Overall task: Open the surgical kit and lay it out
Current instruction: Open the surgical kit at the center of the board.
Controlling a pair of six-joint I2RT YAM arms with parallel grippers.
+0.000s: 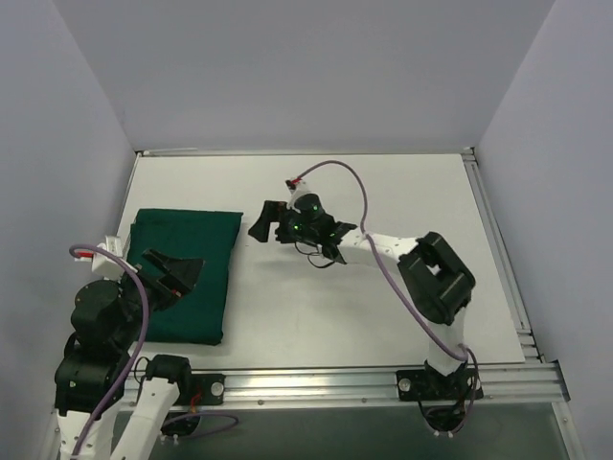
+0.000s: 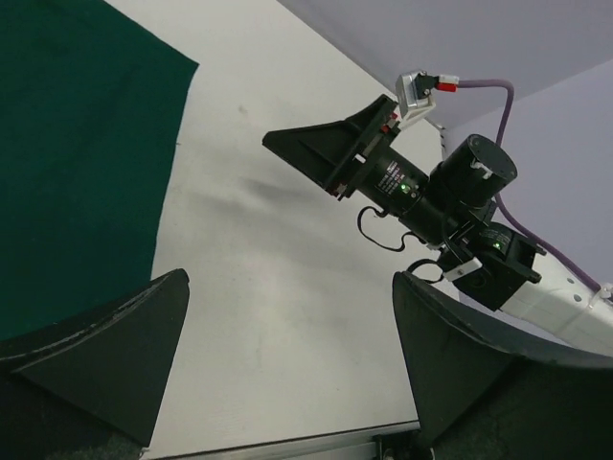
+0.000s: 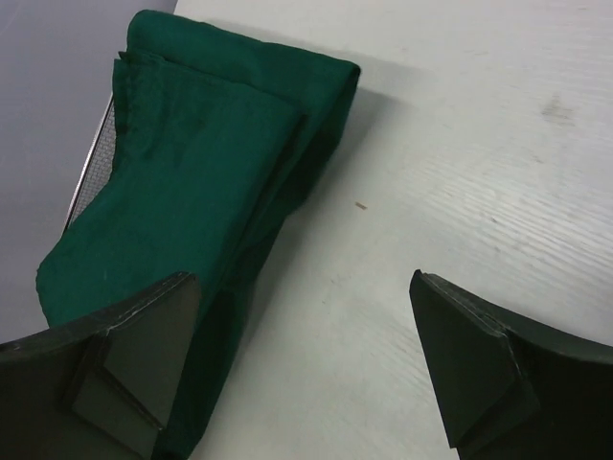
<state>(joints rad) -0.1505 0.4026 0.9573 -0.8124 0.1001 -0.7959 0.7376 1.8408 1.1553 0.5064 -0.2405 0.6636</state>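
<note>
Surgical kit [image 1: 192, 240] by left hand [image 1: 185, 275], just left of right hand [image 1: 264, 220]

**Drape** [image 3: 192, 163]: dark green woven cloth. It was matt and soft, and lay in folded layers with gentle creases.

**Tray** [image 3: 94, 165]: silver metal wire mesh with a faint shine. Only a narrow strip showed at the drape's edge.

**Surface** [image 1: 316, 307]: white, matt and smooth. It bore fine parallel grain lines and a few faint grey smudges.

**Left gripper** [image 2: 287, 364] and **right gripper** [image 3: 306, 364]: black plastic, matt. The flat faces looked slightly rough and layered.

**Rail** [image 1: 316, 385]: bare silver metal along the surface's near edge. It was grooved and had a satin sheen.

**Cable** [image 2: 484, 83]: purple sheath, smooth and slightly glossy.

**Walls** [image 1: 287, 67]: pale grey, matt and plain.
</note>
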